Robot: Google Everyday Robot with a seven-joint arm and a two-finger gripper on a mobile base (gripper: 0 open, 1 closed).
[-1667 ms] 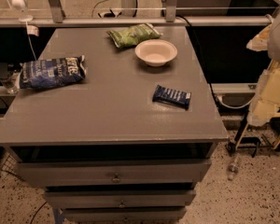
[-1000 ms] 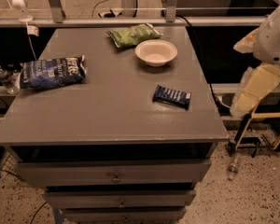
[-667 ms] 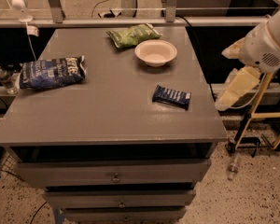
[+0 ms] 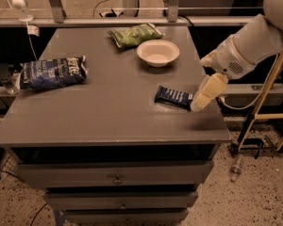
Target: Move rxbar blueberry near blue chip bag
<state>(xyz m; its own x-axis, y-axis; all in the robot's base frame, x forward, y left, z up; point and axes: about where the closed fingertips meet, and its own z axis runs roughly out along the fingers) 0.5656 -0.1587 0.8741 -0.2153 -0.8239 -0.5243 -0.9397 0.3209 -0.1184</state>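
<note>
- When viewed from the front, extends in from the right on a white arm (image 4: 254, 44): claw (image 4: 198, 105), set low over the right part of the gray counter (image 4: 108, 112).
- Claw tip: at the right end of the rxbar blueberry (image 4: 173, 97), just beside it; contact cannot be determined.
- Claw opening: fully open. Hold on any item: none.
- Rxbar blueberry: lies flat on the counter, right of centre and toward the front, slightly angled.
- Blue chip bag (image 4: 52, 72): lies flat at the left edge of the counter, well apart from the bar, with bare counter surface between them.
- White bowl (image 4: 158, 52): stands upright toward the rear, behind the bar.
- Green chip bag (image 4: 134, 34): lies at the rear edge, just beside the bowl.
- Drawers (image 4: 117, 175): stacked below the counter front, shut.
</note>
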